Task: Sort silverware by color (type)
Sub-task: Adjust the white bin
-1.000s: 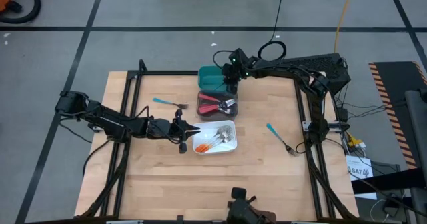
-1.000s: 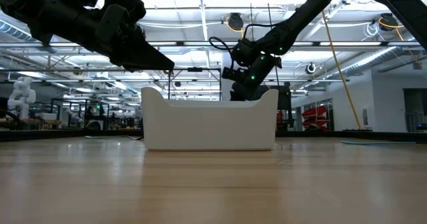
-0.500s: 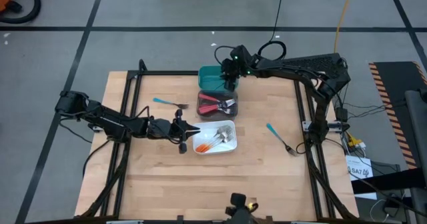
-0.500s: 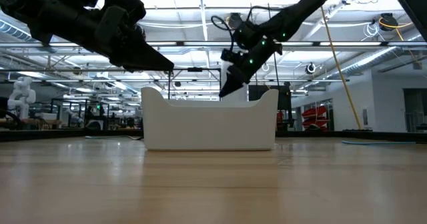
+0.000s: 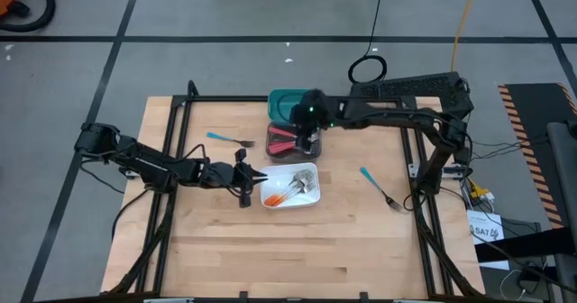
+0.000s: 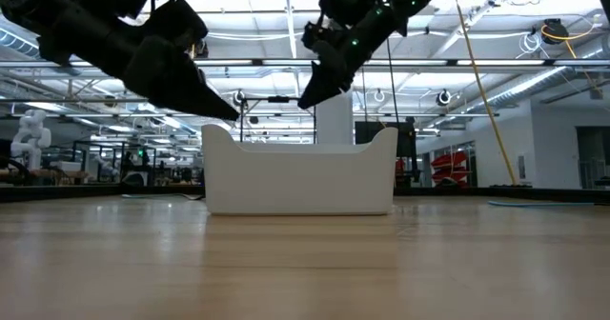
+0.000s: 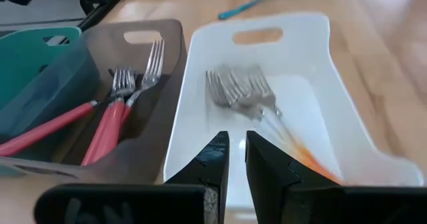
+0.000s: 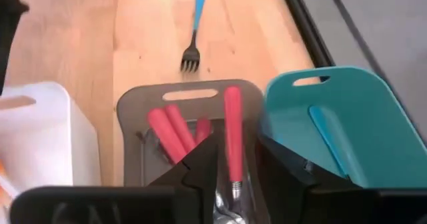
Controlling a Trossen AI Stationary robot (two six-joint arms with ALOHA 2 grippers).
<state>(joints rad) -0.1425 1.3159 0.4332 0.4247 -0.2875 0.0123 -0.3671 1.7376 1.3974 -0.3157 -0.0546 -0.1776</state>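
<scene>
My left gripper [image 5: 255, 182] hovers slightly open at the left end of the white bin [image 5: 311, 169], where orange-handled forks [image 7: 267, 111] lie on the floor. My right gripper [image 5: 307, 141] hangs open above the dark bin [image 8: 133, 104], over red-handled forks [image 8: 167, 134] whose handles point toward the table's left. One red fork [image 8: 232, 127] shows in the gap between its fingers, below them. A blue handle [image 8: 327, 134] lies in the teal bin [image 5: 284, 98]. Two blue forks lie flat on the table: one left [image 5: 228, 139], one right [image 5: 377, 186].
The three bins stand in a row at the table's middle: teal farthest, dark in between, white [image 6: 300, 177] nearest. A black frame [image 5: 180, 105] runs along the table's edges. Bare wood lies near and to both sides of the bins.
My right gripper has risen out of the teal bin and moved toward the near edge, so it now hangs above the dark bin. My left gripper's tip has dipped a little beside the white bin.
</scene>
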